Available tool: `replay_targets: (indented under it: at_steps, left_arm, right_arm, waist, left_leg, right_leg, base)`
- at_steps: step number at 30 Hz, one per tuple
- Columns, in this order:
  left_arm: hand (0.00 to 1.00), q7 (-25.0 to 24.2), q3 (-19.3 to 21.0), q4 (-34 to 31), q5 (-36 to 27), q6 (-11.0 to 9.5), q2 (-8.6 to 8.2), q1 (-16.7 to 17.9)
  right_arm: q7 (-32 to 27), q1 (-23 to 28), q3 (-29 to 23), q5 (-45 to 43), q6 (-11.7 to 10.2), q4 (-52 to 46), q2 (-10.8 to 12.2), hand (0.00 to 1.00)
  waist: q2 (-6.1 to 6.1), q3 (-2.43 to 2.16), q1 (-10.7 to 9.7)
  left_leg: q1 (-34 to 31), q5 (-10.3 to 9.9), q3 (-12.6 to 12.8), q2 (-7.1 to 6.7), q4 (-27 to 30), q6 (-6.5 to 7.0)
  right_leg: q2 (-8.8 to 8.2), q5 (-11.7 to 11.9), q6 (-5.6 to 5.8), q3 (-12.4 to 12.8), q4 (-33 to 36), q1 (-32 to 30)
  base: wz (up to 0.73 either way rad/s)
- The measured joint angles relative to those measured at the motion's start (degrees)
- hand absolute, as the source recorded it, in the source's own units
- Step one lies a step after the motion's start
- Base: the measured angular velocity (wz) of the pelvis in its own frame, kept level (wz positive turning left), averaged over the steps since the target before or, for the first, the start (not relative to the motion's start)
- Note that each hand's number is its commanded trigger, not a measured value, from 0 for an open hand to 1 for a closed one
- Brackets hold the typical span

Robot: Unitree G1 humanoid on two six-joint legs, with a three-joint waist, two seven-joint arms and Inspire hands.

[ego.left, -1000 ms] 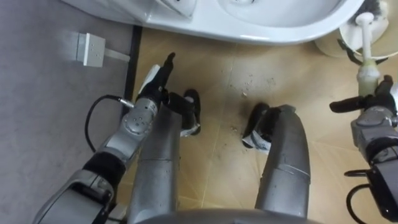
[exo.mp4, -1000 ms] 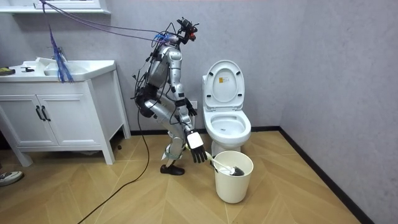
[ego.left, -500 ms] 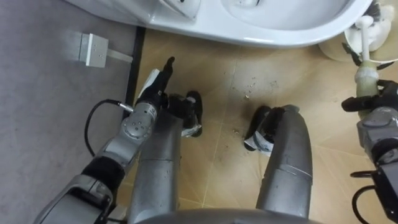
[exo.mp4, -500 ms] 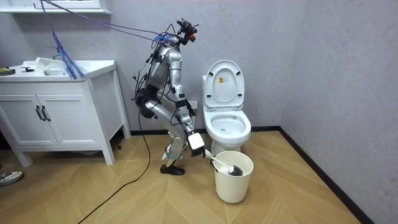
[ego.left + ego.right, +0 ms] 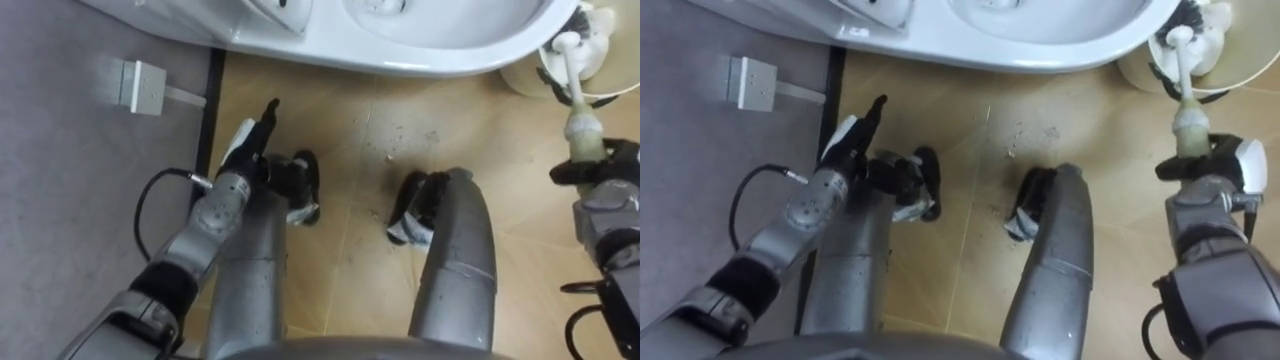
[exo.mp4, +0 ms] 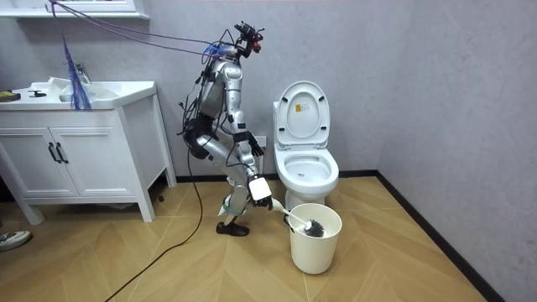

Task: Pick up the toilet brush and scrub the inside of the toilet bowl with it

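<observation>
Standing between the white vanity cabinet [image 6: 75, 159] and the toilet [image 6: 306, 168], on the room view's left of the bowl, the robot reaches its right arm down toward a cream bucket [image 6: 315, 247] on the wooden floor in front of the toilet. The toilet's lid is raised.

The right hand [image 5: 1210, 165] has its dark fingers curled round the handle of the toilet brush [image 5: 1186, 105], gripping it near the handle's near end. The brush has a slim pale handle that thickens into a cream-coloured grip section just beyond the fingers. At its far end is a small white knob and a dark bristle head. That head sits inside the bucket, at the far right of the eye views, and the handle slants up over the rim to the hand.

The left hand [image 5: 855, 135] hangs at the left, beside the grey wall, fingers straight and holding nothing.
</observation>
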Motion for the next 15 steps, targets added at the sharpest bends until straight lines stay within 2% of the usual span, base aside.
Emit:
replay_targets:
  at_steps: [2, 3, 6, 8, 10, 15]
  left_arm:
    - [0.00, 0.0, 0.0, -0.4, 0.0, 0.0, 0.35, 0.5]
    - [0.00, 0.0, 0.1, -0.6, 0.0, 0.0, 0.67, 0.9]
    - [0.00, 0.0, 0.2, -0.7, 0.0, 0.0, 1.49, 2.0]
    - [0.00, 0.0, 0.1, -0.6, 0.0, 0.1, 1.49, 2.5]
    - [0.00, 0.0, 0.2, -0.5, 0.0, 0.1, 1.80, 3.7]
    - [0.00, 0.3, 1.7, 0.5, 0.0, 0.5, 2.71, 6.5]
  right_arm:
    - [0.1, 0.9, 0.1, 1.4, 0.0, 0.0, 0.1, 1.00]
    - [0.6, 1.4, 0.1, 2.5, 0.1, 0.1, 0.4, 1.00]
    - [2.2, 2.3, -0.1, 5.0, 0.2, 0.1, 1.1, 1.00]
    - [3.0, 3.5, -0.1, 8.0, 0.4, 0.5, 1.6, 1.00]
    - [3.9, 5.5, -0.3, 13.2, 0.9, 0.5, 1.9, 1.00]
    - [3.9, 8.3, -4.4, 20.4, 1.4, 0.3, 3.4, 1.00]
  waist:
    - [-0.13, -0.08, 0.0]
    - [-0.22, -0.21, 0.2]
    - [-0.22, -0.62, 0.2]
    - [-0.07, -0.87, -0.1]
    - [-0.08, -1.29, 0.2]
    - [-0.32, -1.58, 0.1]
  left_leg:
    - [1.1, 0.0, -0.1, 0.24, -0.4, -0.07]
    - [2.1, 0.0, -0.1, 0.87, -1.0, -0.14]
    - [5.4, 0.2, -0.2, 1.07, -3.5, -0.42]
    - [7.8, 0.6, -0.4, 0.86, -5.6, -0.38]
    - [10.9, 1.0, -0.6, 0.94, -8.3, -0.47]
    - [17.2, 1.3, 0.0, 0.78, -12.9, -0.38]
  right_leg:
    - [0.19, 0.0, -0.03, -0.2, -0.6, 1.3]
    - [0.73, 0.3, -0.02, -0.5, -1.6, 2.4]
    - [1.77, 1.5, 0.17, -1.1, -5.1, 6.1]
    - [1.84, 2.0, 0.48, -2.0, -7.5, 9.0]
    - [2.86, 3.1, 1.09, -2.4, -11.1, 12.6]
    - [3.76, 4.4, 2.21, -2.4, -16.6, 18.8]
  base:
    - [-0.08]
    - [-0.17]
    - [-0.13]
    - [0.02]
    - [-0.05]
    - [-0.08]
